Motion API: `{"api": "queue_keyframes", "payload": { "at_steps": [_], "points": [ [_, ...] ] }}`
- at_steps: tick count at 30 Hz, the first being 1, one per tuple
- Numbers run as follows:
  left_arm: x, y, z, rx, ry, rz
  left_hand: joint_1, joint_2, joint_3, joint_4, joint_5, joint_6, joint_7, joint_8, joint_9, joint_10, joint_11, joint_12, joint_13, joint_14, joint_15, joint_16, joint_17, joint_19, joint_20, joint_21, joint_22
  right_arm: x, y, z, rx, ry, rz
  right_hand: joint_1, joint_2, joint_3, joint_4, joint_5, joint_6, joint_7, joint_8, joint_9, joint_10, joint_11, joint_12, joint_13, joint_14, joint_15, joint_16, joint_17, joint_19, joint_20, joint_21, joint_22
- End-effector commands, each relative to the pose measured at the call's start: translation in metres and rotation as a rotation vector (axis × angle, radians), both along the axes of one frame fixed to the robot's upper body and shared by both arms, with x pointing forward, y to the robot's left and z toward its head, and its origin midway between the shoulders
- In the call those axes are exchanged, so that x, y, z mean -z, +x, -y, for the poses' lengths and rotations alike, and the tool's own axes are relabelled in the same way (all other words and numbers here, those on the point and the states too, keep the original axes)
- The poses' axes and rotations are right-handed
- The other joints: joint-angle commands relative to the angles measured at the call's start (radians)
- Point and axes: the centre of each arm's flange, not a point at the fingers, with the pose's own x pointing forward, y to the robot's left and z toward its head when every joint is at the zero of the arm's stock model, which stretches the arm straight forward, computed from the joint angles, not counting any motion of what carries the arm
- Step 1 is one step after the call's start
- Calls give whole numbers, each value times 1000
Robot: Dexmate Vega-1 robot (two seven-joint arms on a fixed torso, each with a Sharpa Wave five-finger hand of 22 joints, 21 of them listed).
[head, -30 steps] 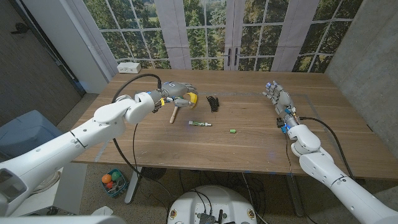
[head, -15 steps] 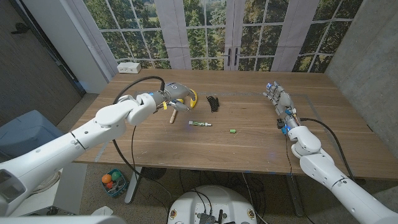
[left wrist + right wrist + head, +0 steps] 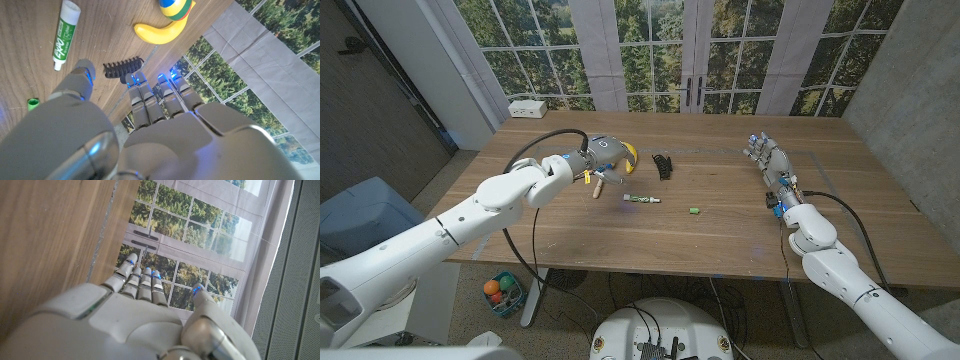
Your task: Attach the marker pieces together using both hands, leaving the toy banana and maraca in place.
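While table [image 3: 720, 225] is bearing everything, left hand [image 3: 599, 155] is hovering over banana [image 3: 630, 155] and maraca [image 3: 599, 183], fingers spread, holding nothing. Right hand [image 3: 768, 158] is standing at table's right side, fingers apart, holding nothing. Black comb [image 3: 664, 165] is lying beside banana. Marker [image 3: 642, 199] is lying mid-table, green cap [image 3: 694, 210] near, apart from it.
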Motion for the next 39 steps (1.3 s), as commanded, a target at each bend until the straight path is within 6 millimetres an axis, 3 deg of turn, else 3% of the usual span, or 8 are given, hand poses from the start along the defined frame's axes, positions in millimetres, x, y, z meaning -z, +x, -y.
{"api": "queue_keyframes", "payload": {
  "at_steps": [1,6,12,18,39],
  "points": [
    [10,5,3,14,-31,-19,25,2,-30,4,2,79,41,11,-2,92,-3,13,-3,67,-140,11,2,41,-16,9,2,3,-1,2,0,6,-6,-5,-8,-5,1,-2,4,-1,8,6,7,5,2,2,10,3,3,1,8,3,-5,2],
    [12,8,5,16,-54,-35,44,2,-51,2,2,138,72,9,-4,154,20,16,-7,131,-133,16,-1,98,-32,24,3,4,0,3,-2,7,-7,-7,-8,-6,2,-2,6,-1,8,6,9,5,2,2,10,4,3,1,10,4,-6,2],
    [16,12,8,26,-67,-41,57,3,-55,0,2,152,77,5,-4,165,25,14,-9,147,-141,14,-2,108,-37,26,3,7,-1,5,1,14,-11,-11,-8,-8,3,-2,8,0,9,6,11,7,3,2,10,5,3,2,11,3,-9,2],
    [20,14,9,38,-68,-20,87,4,-57,-6,4,150,64,-9,-5,163,6,3,-10,130,-166,-3,-2,109,-39,23,3,8,-2,7,4,15,-11,-13,-8,-9,3,-1,9,0,8,6,12,7,2,2,9,5,3,2,13,3,-12,2],
    [42,19,12,47,-89,-55,112,5,-70,-1,5,170,51,-20,-4,186,-2,-2,-9,133,-167,-11,1,115,-38,21,4,9,1,9,-2,14,-14,-14,-8,-11,-1,0,10,0,7,6,12,6,1,2,10,7,3,0,17,4,-21,2]
  ]
}}
